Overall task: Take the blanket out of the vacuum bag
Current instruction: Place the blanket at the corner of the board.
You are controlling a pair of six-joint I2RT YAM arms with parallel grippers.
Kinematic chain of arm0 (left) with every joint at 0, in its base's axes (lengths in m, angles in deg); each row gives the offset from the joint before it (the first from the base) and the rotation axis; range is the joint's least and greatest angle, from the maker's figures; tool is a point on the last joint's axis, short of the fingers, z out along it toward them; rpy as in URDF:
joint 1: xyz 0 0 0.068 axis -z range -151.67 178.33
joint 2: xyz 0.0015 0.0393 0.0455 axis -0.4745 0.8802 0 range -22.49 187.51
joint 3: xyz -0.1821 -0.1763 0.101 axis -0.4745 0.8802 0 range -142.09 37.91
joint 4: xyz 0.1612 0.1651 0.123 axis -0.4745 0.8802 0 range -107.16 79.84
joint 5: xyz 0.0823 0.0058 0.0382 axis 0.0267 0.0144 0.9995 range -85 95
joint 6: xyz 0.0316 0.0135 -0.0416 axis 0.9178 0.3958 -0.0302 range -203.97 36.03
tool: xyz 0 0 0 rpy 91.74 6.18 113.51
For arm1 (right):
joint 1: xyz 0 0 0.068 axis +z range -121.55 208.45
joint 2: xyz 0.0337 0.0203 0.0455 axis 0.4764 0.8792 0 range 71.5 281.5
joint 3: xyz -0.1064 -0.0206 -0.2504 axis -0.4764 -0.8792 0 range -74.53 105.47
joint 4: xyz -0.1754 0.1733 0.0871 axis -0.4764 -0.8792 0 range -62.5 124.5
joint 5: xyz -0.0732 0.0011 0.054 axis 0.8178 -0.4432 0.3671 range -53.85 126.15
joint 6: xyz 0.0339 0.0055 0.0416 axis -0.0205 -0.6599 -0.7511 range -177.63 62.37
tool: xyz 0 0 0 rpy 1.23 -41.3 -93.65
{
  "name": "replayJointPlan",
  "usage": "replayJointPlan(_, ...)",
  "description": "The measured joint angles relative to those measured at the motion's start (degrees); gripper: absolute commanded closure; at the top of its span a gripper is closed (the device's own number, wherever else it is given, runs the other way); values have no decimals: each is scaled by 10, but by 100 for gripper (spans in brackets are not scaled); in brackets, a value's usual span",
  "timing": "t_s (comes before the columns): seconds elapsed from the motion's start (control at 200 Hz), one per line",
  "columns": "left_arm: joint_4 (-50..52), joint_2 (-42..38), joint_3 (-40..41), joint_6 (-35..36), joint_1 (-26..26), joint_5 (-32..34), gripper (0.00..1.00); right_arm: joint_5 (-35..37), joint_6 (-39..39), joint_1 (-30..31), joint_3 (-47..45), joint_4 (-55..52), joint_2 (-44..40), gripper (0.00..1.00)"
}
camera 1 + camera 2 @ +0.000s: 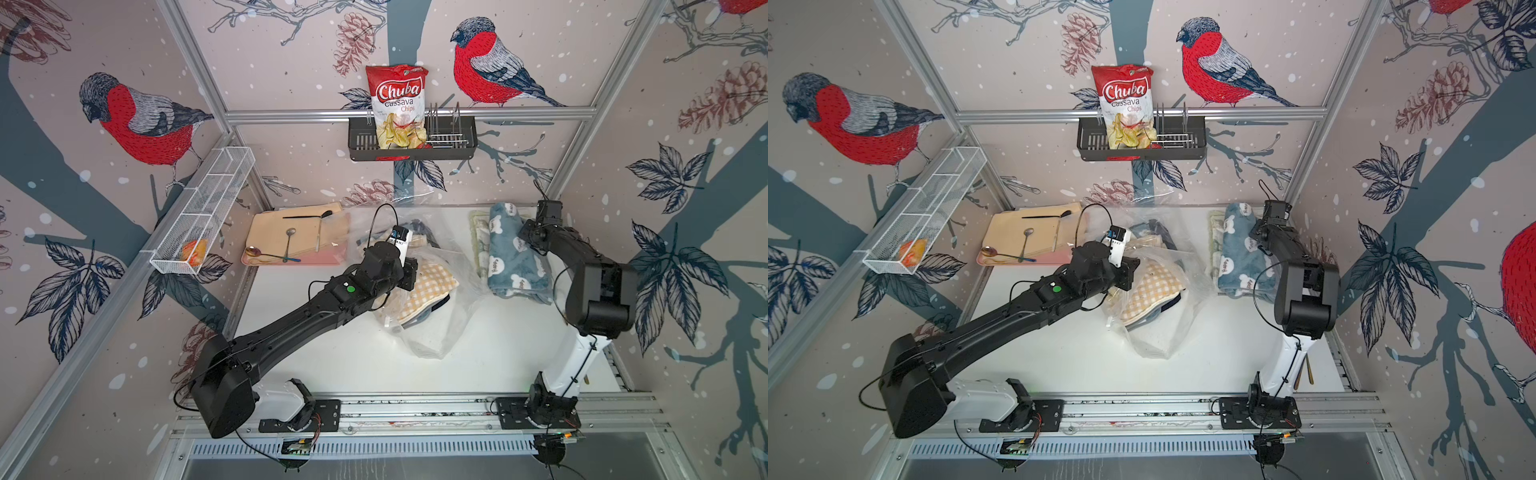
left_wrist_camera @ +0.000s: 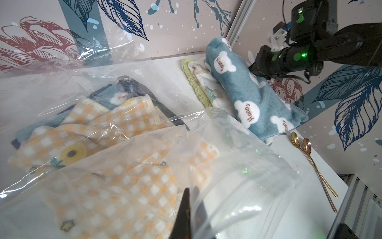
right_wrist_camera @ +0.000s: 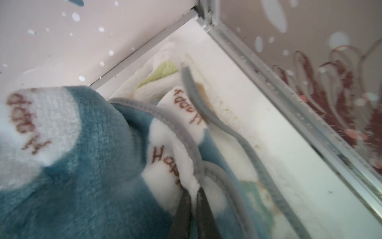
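The vacuum bag (image 1: 436, 332) (image 1: 1154, 340) (image 2: 237, 165) lies crumpled mid-table, clear and crinkly. Inside it sits a yellow-checked blanket (image 1: 432, 282) (image 1: 1154, 286) (image 2: 128, 182) over darker folded fabric. My left gripper (image 2: 191, 192) is shut on a fold of the bag's film, above the checked blanket. A blue blanket (image 1: 513, 257) (image 1: 1241, 257) (image 2: 254, 93) (image 3: 82, 165) with white "Happy" bears lies outside the bag in the far right corner. My right gripper (image 3: 193, 192) is pinched on a white fleece fold of it.
A cream and green blanket (image 1: 478, 237) lies under the blue one. A pink tray (image 1: 291, 262) with a beige cloth and spoons sits at the far left. A wire basket (image 1: 208, 208) and a black shelf (image 1: 457, 141) holding a chips bag (image 1: 397, 104) hang on the walls. Two gold spoons (image 2: 310, 157) lie by the right wall.
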Motion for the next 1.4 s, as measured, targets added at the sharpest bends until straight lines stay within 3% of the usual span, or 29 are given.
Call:
replayJointPlan(0.03,0,0,0,0,0,0,100,-14,0,1,2,0,7,58)
replayJointPlan(0.185,0,0,0,0,0,0,100,-35,1,2,4,-8,8,40)
replayJointPlan(0.375,0,-5,0,0,0,-1,100,7,-15,24,-10,-37,-85,30)
replayJointPlan(0.48,0,-9,0,0,0,-1,100,28,-16,56,-14,-31,-134,30)
replayJointPlan(0.595,0,-11,0,0,0,-1,100,31,-16,79,-14,-22,-135,40)
replayJointPlan(0.765,0,-13,0,0,0,-2,100,0,-21,83,68,-38,-22,48)
replayJointPlan(0.926,0,-16,0,0,0,-2,100,-33,-30,86,118,-51,85,44)
replayJointPlan(1.041,0,-17,0,0,0,-1,100,-40,-35,84,121,-56,106,39)
replayJointPlan(1.231,0,-15,-2,1,0,-2,100,-54,-43,78,126,-88,55,32)
replayJointPlan(1.401,1,-14,-5,3,0,-3,100,-73,-44,90,91,-89,-85,31)
